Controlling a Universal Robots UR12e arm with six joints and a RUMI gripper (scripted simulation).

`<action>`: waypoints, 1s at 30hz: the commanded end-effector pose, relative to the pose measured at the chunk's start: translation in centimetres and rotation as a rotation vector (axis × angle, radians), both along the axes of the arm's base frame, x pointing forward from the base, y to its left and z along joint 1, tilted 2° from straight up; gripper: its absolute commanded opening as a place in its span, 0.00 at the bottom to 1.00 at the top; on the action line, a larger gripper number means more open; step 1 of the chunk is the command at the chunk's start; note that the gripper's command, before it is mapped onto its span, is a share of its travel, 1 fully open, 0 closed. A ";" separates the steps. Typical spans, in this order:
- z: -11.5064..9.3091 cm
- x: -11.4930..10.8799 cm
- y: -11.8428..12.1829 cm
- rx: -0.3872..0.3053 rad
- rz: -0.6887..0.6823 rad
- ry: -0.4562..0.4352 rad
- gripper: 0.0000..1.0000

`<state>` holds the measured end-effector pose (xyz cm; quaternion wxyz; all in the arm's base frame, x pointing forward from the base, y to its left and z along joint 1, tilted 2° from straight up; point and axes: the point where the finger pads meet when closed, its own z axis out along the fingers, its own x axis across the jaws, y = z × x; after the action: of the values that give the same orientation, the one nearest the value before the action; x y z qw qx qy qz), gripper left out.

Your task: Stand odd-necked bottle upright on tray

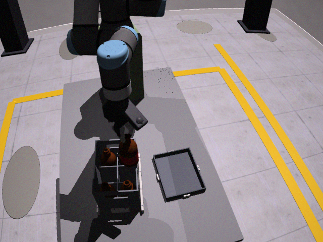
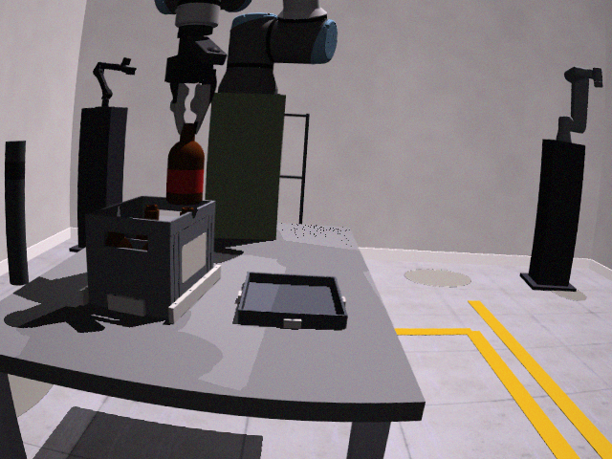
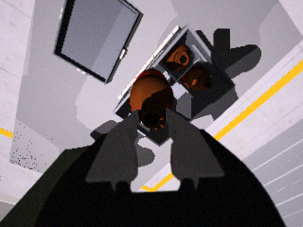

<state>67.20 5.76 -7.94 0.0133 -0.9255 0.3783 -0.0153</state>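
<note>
My gripper [image 2: 187,125] is shut on the neck of a brown bottle [image 2: 185,170] with a red label. The bottle hangs upright, its base about level with the rim of the grey crate [image 2: 150,256], over the crate's far right cell. It also shows in the top view [image 1: 128,152] and the wrist view [image 3: 151,101]. Other brown bottles [image 1: 107,156] [image 1: 126,184] stand in the crate's cells. The dark tray [image 2: 292,299] lies flat on the table to the right of the crate, with nothing in it; it also shows in the wrist view [image 3: 97,38].
The crate has a pale strip [image 2: 195,294] along its right base. The table's right edge [image 1: 208,156] runs close to the tray. The arm's green base column [image 2: 244,165] stands behind the crate. Dark pillars stand on the floor around.
</note>
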 end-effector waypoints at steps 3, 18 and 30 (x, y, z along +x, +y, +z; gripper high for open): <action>0.2 -0.2 1.1 -0.002 -0.001 -0.004 0.00; 0.3 -0.5 3.5 -0.002 -0.001 -0.004 0.00; 0.3 -0.9 5.9 -0.002 -0.001 -0.004 0.00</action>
<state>66.49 10.53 -7.89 0.0133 -0.9257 0.3778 -0.0153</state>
